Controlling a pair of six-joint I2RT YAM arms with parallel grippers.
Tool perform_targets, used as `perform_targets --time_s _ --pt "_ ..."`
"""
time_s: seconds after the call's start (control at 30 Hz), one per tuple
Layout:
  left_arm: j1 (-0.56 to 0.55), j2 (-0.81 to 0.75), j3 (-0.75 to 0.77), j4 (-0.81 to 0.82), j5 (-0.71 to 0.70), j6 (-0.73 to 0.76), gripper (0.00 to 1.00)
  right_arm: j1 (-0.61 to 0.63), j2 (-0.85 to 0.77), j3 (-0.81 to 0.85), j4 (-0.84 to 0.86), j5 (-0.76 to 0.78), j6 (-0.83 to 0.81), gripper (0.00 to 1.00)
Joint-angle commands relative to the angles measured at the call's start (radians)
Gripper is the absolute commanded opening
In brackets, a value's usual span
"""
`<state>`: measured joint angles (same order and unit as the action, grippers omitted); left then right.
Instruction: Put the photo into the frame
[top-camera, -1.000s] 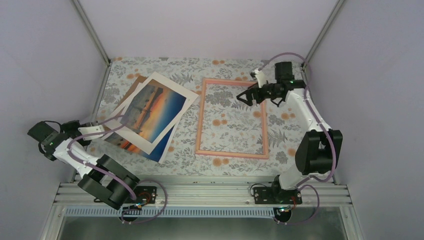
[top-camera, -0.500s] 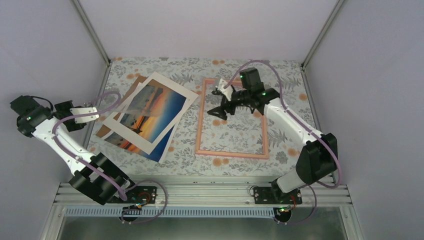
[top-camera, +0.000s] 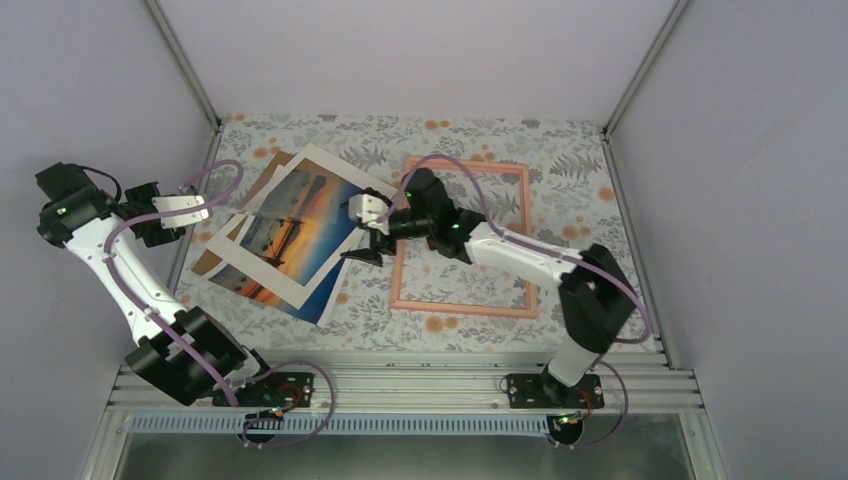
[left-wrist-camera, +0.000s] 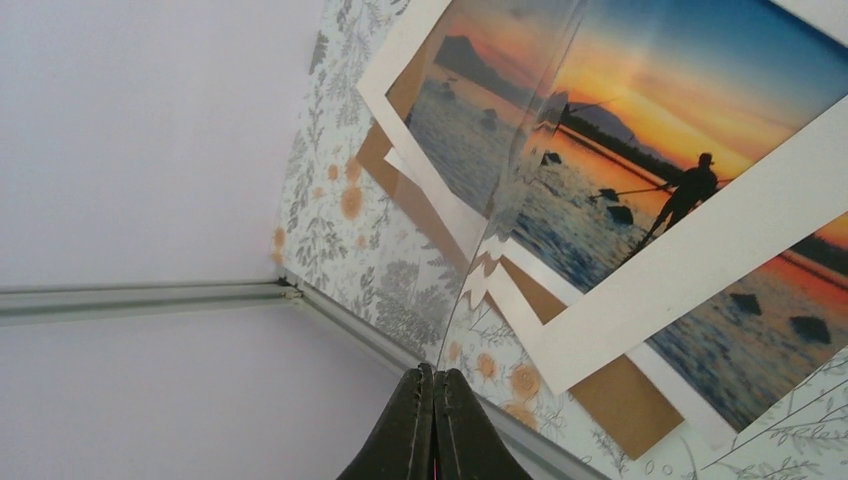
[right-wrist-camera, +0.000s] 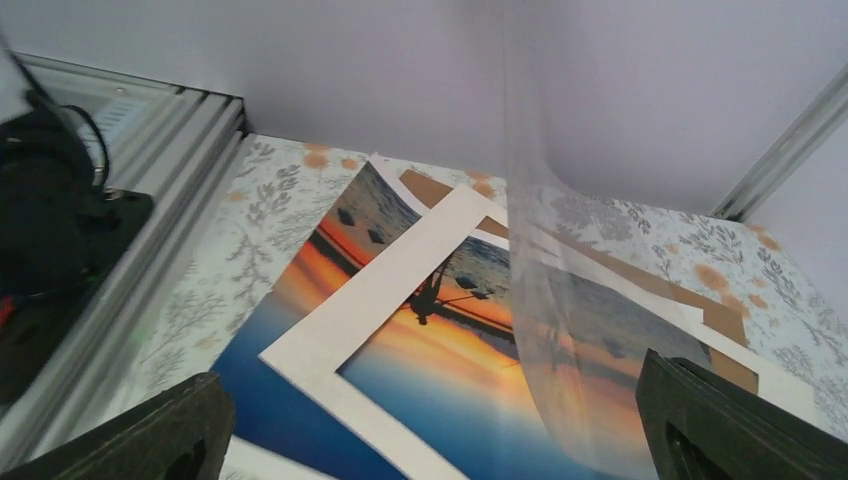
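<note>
The photo (top-camera: 303, 222), a sunset print, lies at the left of the table under a white mat (top-camera: 372, 196) and over a brown backing board (top-camera: 266, 172). Its blue corner (top-camera: 318, 296) sticks out below the mat. The pink frame (top-camera: 460, 309) lies flat to the right, with only the tablecloth inside it. My right gripper (top-camera: 364, 238) hangs open high above the photo's right edge; its wrist view shows the print (right-wrist-camera: 470, 400) between the wide-spread fingers (right-wrist-camera: 735, 420). My left gripper (top-camera: 193, 210) is shut on the edge of a thin clear sheet (left-wrist-camera: 520, 170), which curves up over the stack (right-wrist-camera: 545, 300).
The table carries a floral cloth (top-camera: 580, 200). Aluminium posts and plain walls close it in on three sides. The left wall rail (left-wrist-camera: 150, 297) runs close to my left gripper. My right arm (top-camera: 520, 255) reaches across the frame.
My right arm has swung left from the frame's top right corner to the photo stack's right edge. My left arm has risen and moved a little toward the stack.
</note>
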<state>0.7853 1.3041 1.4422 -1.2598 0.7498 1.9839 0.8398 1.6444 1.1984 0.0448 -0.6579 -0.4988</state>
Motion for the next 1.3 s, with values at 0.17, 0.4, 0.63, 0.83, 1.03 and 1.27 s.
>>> perform_targets --time_s 0.17,0.4,0.63,0.83,1.03,1.27 --pt "-0.032 -0.026 0.009 -0.049 0.021 -0.045 0.02 0.097 0.238 0.135 0.353 0.227 0.125 0.92" --pt "-0.038 -0.041 -0.008 -0.059 0.035 -0.035 0.02 0.100 0.283 0.197 0.352 0.230 0.124 0.27" --pt "-0.043 -0.046 -0.004 -0.043 0.074 -0.093 0.02 0.098 0.247 0.266 0.200 0.272 0.089 0.03" --pt "-0.043 -0.006 0.093 -0.066 0.164 -0.259 0.69 0.084 0.157 0.308 0.040 0.289 0.061 0.04" --pt "-0.046 -0.034 0.041 -0.096 0.241 -0.291 1.00 -0.019 0.063 0.246 -0.066 0.283 0.016 0.04" --pt "-0.065 -0.061 -0.091 -0.097 0.340 -0.302 1.00 -0.143 -0.149 0.054 -0.119 0.167 -0.090 0.04"
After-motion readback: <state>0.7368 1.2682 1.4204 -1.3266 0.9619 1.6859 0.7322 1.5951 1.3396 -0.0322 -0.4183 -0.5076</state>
